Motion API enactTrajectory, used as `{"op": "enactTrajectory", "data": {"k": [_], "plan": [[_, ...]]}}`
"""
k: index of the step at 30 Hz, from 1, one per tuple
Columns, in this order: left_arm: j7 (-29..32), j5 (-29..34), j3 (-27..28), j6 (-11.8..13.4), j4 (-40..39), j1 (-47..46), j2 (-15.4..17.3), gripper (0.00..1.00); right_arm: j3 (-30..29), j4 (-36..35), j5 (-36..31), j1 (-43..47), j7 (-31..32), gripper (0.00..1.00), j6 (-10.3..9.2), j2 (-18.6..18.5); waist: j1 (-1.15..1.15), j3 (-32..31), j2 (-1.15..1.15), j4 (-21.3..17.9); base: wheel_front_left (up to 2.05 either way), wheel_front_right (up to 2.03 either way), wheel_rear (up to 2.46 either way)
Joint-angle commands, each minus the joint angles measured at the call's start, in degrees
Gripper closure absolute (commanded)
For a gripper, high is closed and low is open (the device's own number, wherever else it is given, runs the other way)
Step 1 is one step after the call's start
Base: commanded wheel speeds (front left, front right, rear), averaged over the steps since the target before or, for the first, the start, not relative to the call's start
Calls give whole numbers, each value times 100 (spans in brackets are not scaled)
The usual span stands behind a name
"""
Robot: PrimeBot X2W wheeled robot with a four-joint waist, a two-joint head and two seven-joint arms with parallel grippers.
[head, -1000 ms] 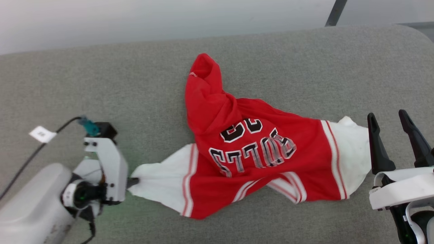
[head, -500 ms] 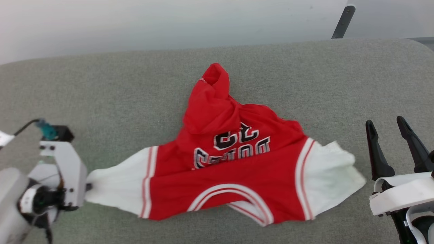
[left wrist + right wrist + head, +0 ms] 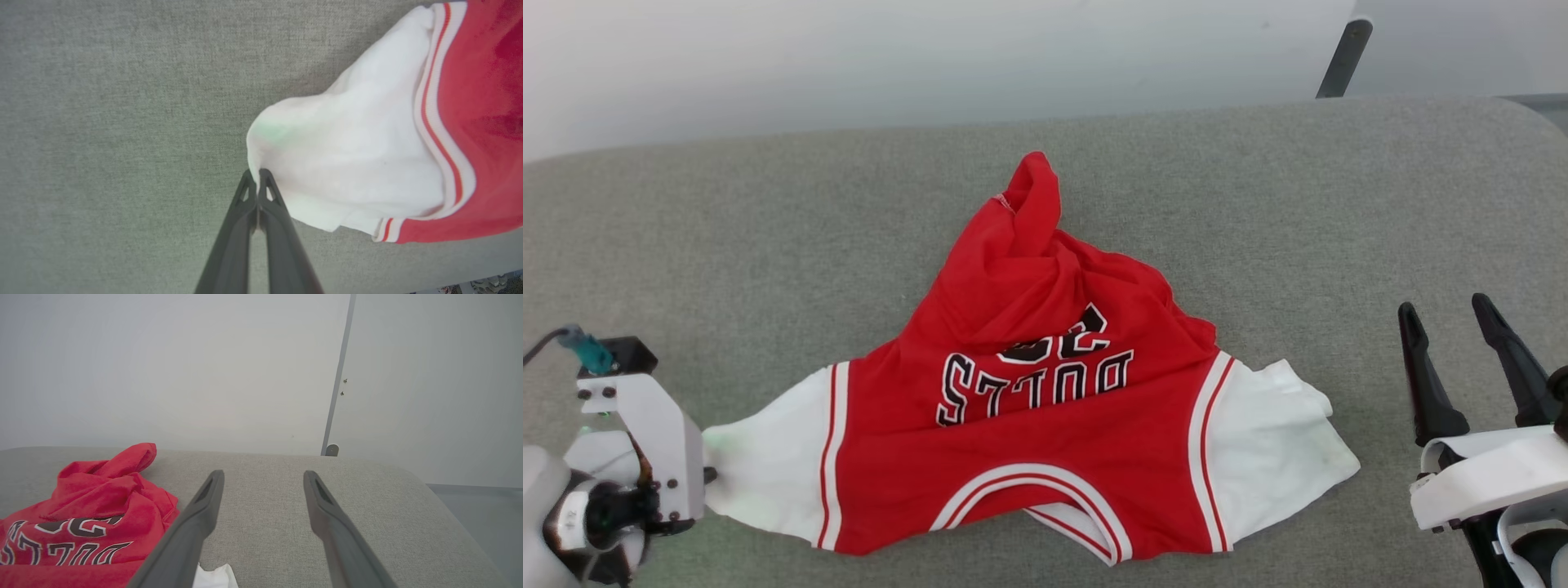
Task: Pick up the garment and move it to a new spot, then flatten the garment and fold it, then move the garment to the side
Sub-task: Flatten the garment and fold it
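1 of the 2 hands is doing the work. The left hand [image 3: 257,173] is pinching the tip of a white sleeve [image 3: 347,155] of the garment [image 3: 1029,457], with its fingers pressed tight together on the cloth. The right hand [image 3: 1441,306] is hanging wide open and gripping nothing, near the other white sleeve [image 3: 1274,433] but not touching it.

The garment is lying on the grey counter [image 3: 727,269], stretching from the left hand's fingertips across toward the right hand. The shoulder band nearest both hands is lying fairly spread, with the collar [image 3: 1033,490] and the block letters facing up. The lower body [image 3: 1029,204] is bunching into a twisted ridge on the side farthest from both hands.

Judging by this, the flattening step is only getting under way, with 1 sleeve being drawn out sideways. The far half is waiting to be smoothed, and the sleeve beside the right hand is looking rumpled. Folding is not yet begun, and moving the garment to the side is not yet done. Whether the garment is already sitting in its new spot is not something these views are telling.
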Motion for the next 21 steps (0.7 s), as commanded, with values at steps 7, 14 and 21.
{"op": "enactTrajectory", "data": {"k": [7, 14, 21], "plan": [[-570, -168, 238, 125, -151, 326, -209, 0, 92, 118, -21, 46, 61, 0, -6, -42, 0, -269, 0, 43, 0, 0, 0], [-1134, -172, 410, 177, -473, 639, -239, 0, 106, 187, 17, 142, 36, 0, -6, -67, 0, -501, 0, 94, 0, 0, 0], [-1995, -112, 633, 74, -770, 1060, -217, 0, 57, 240, 23, 284, 10, 0, -6, -76, 0, -748, 0, 176, 0, 0, 0]]}}
